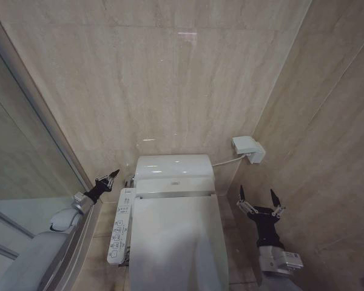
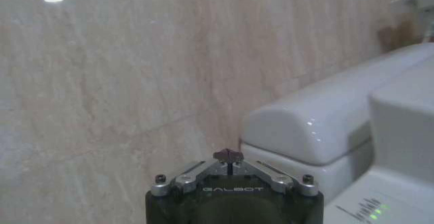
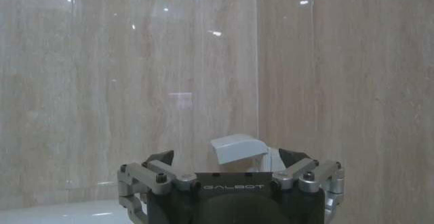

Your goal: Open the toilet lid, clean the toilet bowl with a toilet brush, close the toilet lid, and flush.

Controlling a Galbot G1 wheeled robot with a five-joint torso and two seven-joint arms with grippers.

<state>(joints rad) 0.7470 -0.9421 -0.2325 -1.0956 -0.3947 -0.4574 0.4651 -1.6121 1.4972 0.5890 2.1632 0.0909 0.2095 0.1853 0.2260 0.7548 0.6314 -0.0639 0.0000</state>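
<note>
Overhead, toilet lid (image 1: 176, 242) down.

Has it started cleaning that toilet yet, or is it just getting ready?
Nothing shows as done: the lid lies closed over the bowl, so either the job hasn't begun or it is over. Nothing is in hand: the left claw is shut and empty beside the control panel, and the right claw hangs open on the other side. If it hasn't begun, all is left: lifting the lid, brushing, closing and flushing.

One toilet lid (image 1: 176, 242), two hands.
</note>
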